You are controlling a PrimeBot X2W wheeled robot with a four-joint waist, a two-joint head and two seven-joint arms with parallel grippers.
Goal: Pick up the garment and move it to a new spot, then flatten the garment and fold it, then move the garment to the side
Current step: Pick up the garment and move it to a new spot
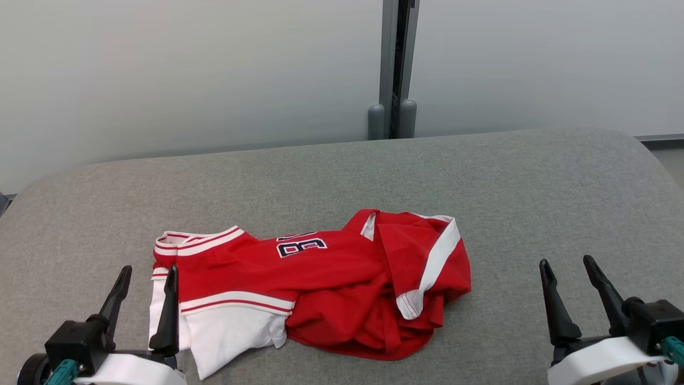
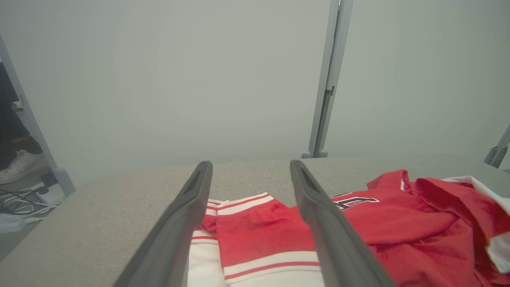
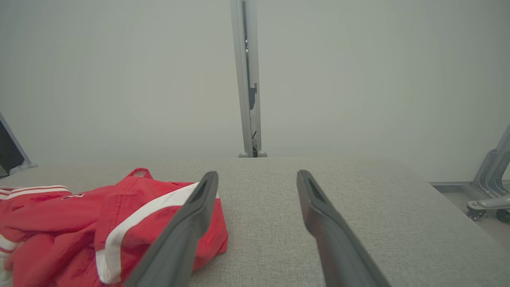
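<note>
The garment [image 1: 320, 289], a red jersey with white panels, striped trim and a dark number on it, lies crumpled on the grey cloth-covered table [image 1: 481, 176]. It sits toward the near edge, a little left of the middle. Its white, striped end points left and its bunched red end with a white band points right.

The left gripper [image 1: 149, 271] is held well above the garment's left end with its jaws spread wide and nothing between them. Its fingers reach over the striped edge, but they do not touch the cloth. The right gripper [image 1: 566, 262] is over bare table, well to the right of the garment, jaws likewise spread and empty.

Beyond the table's far edge stand pale wall panels joined by a grey post [image 1: 393, 69].
</note>
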